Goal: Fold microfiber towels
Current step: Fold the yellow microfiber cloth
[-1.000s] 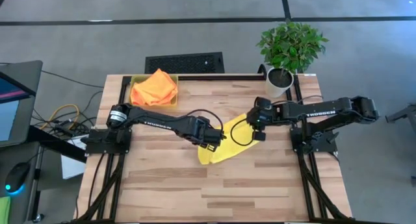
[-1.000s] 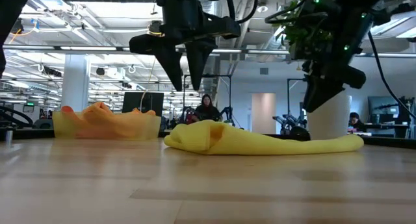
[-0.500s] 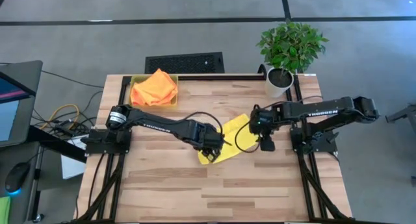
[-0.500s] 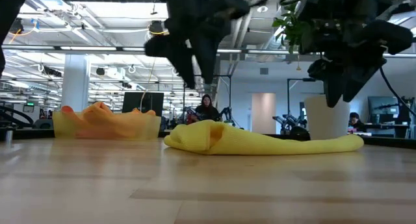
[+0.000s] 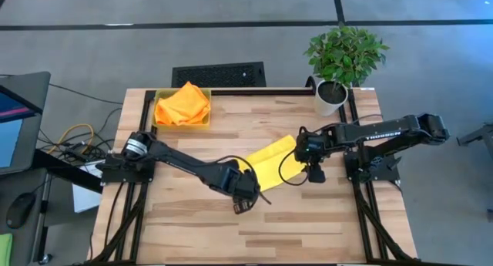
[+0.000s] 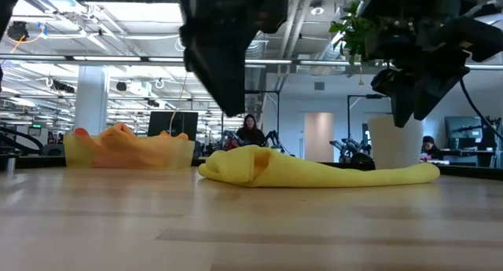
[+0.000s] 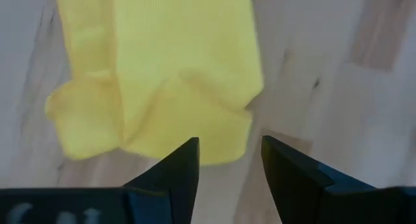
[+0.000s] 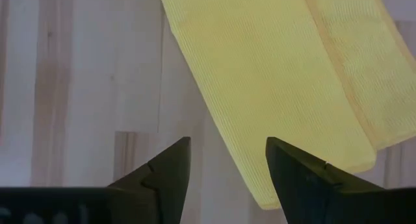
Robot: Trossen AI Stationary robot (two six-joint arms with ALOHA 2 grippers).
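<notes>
Yellow towel (image 5: 266,163) lies folded into a long strip on the tabletop (image 5: 192,227), running diagonally across the middle, and we see nothing holding it. Our left gripper (image 5: 245,200) hangs above the bare wood just off the strip's near, rumpled end; in its wrist view the fingers (image 7: 179,172) stand apart with nothing between them. Our right gripper (image 5: 314,172) hovers just beside the strip's other end, on the side toward the right arm's base, its jaws likewise wide and empty, one long edge of the cloth lying ahead of them in the right wrist view.

At the far left corner sits a bin (image 5: 160,104) with an orange towel (image 5: 183,104) bunched inside, well apart from both grippers. A potted plant (image 5: 343,62) stands at the far right corner, behind the right arm, and a black keyboard-like slab (image 5: 219,74) lies just past the tabletop's far edge. From the low view the strip (image 6: 314,173) reads as a flat mound, thicker at one end, with the bin (image 6: 130,151) off to one side. Between the two grippers only the towel and bare wood show.
</notes>
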